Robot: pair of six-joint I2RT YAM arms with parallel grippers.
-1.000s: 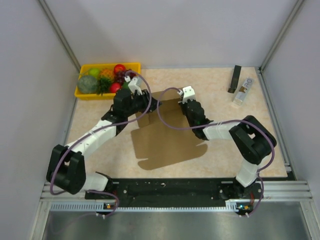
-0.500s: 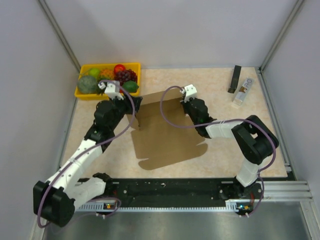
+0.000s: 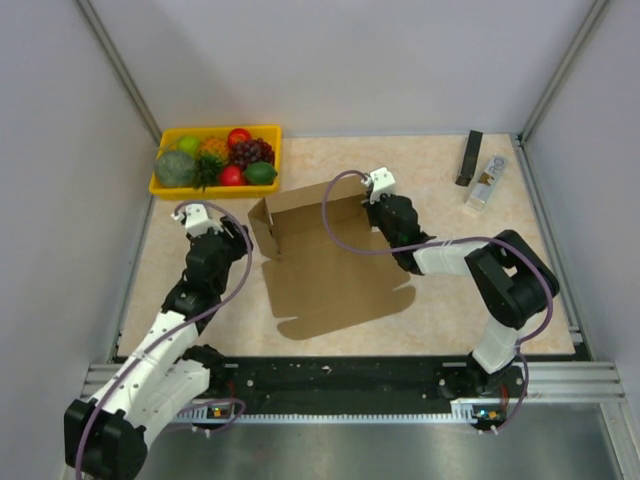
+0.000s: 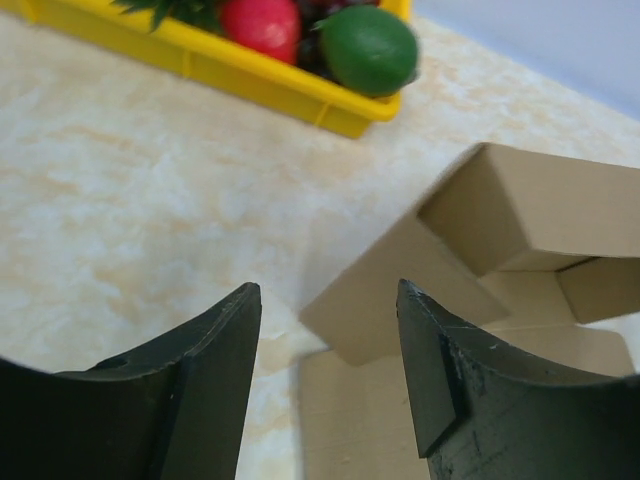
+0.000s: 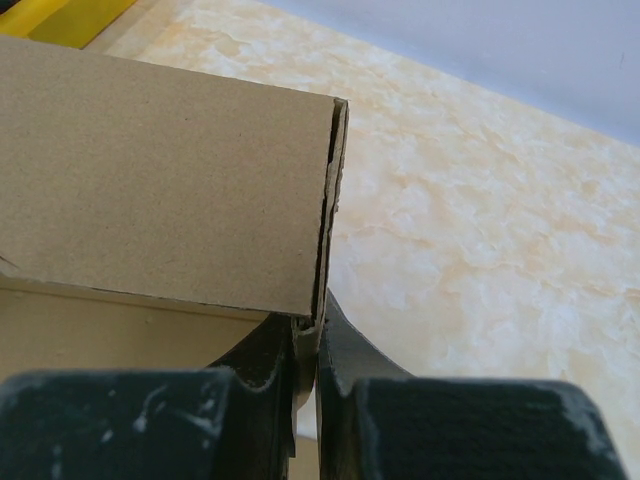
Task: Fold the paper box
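Left arm [image 3: 165, 335] lies along the near-left of the desk [image 3: 480, 290]. Left jaws are spread and empty, just left of the box [image 3: 335, 285] and not touching it. Right arm [image 3: 445, 258] reaches in from the near right.

The box sits mid-desk. Its near panel lies flat, with the tabs toward the bases. The far wall [image 5: 160, 190] stands upright, and the right jaws are pressed together on its right end, pinching the cardboard edge. At the wall's left end a flap [image 4: 530, 205] is bent round the corner, half raised.

Step in hand, as I read it: stand the far wall and set the left corner. The fold looks early, with only one wall up.

To do it well:
- The right jaws hold the wall firm and vertical, with no twist.
- The left jaws come in low at the left flap and push along the crease, not across it.
- The base panel stays flat on the desk. It may slide, since the sheet is light.

Behind the box on the far left is the tray [image 3: 175, 191] of fruit [image 4: 368, 48], near the left corner but apart from it. A black bar [image 3: 470, 158] lies at the far right, well apart.
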